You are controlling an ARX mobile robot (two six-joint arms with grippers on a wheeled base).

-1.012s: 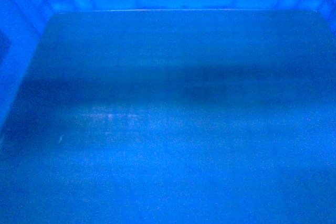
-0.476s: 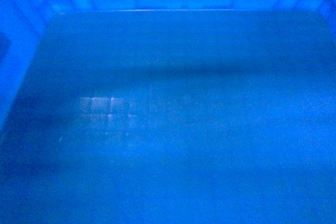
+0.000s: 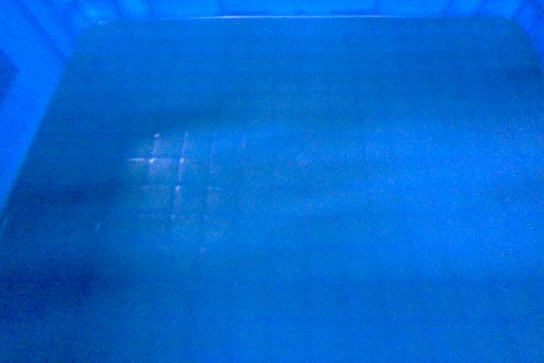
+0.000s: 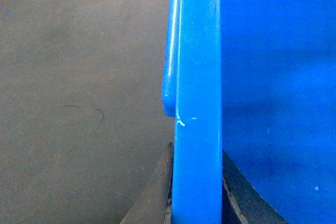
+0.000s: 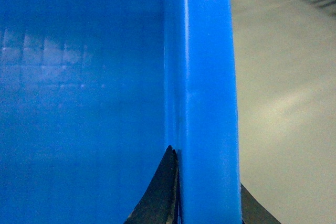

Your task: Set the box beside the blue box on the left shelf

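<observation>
Spanning the gap between them, the blue crate (image 3: pixel 289 193) hung with each side rim pinched by a hand, left hand (image 4: pixel 195 203) and right hand (image 5: pixel 207 203) equally near, above the floor (image 4: pixel 79 103).

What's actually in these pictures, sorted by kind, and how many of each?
Blue box: 1
Grippers, each clamped on a box rim: 2, left gripper and right gripper
Floor: 1
Total: 4
</observation>
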